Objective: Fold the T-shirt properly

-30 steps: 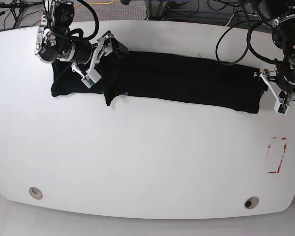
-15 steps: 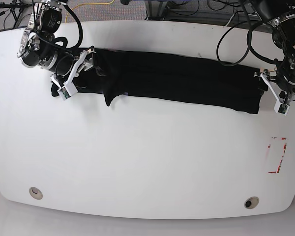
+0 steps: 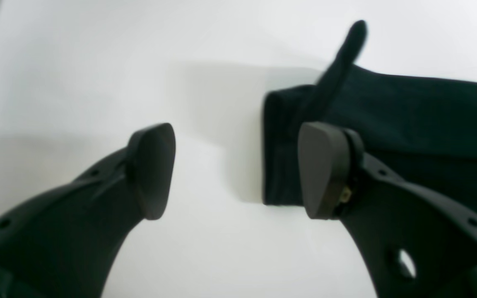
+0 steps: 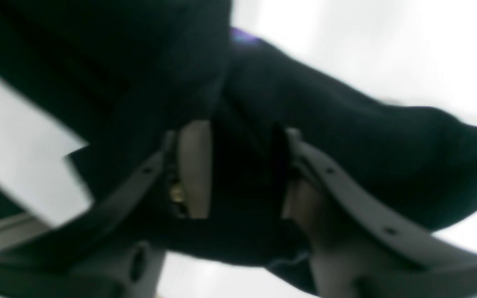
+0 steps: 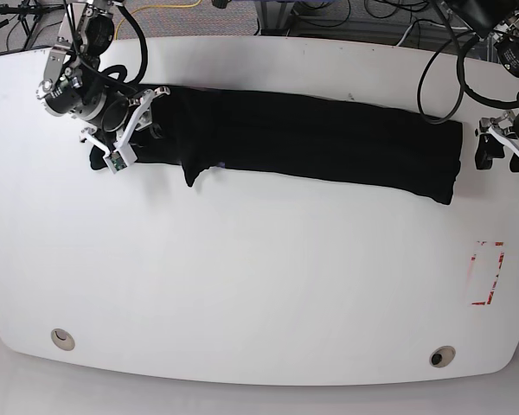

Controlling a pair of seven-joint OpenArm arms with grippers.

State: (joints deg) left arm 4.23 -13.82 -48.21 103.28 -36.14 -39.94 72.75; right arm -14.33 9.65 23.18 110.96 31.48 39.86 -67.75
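**White bench, black T-shirt strung along the far edge**

White bench (image 5: pixel 259 285) fills the base view, cables on the floor behind its far edge. Black T-shirt (image 5: pixel 311 138) lies as a long narrow band parallel to that far edge, running from the far left corner area toward the right edge, with a small flap pointing toward the near side close to its left end.

Right gripper (image 4: pixel 238 169) sits at the shirt's left end. Wrist view is blurred, but its jaws appear part open and empty, high above the black cloth that shows behind the gap between the pale pads (image 4: pixel 195 165).

Left gripper (image 3: pixel 234 169) hovers at the bench's right edge, jaws wide apart, nothing between them. The shirt's folded end lies just behind one fingertip (image 3: pixel 321 169); contact cannot be told. A red-marked rectangle (image 5: pixel 487 273) sits near the right edge.
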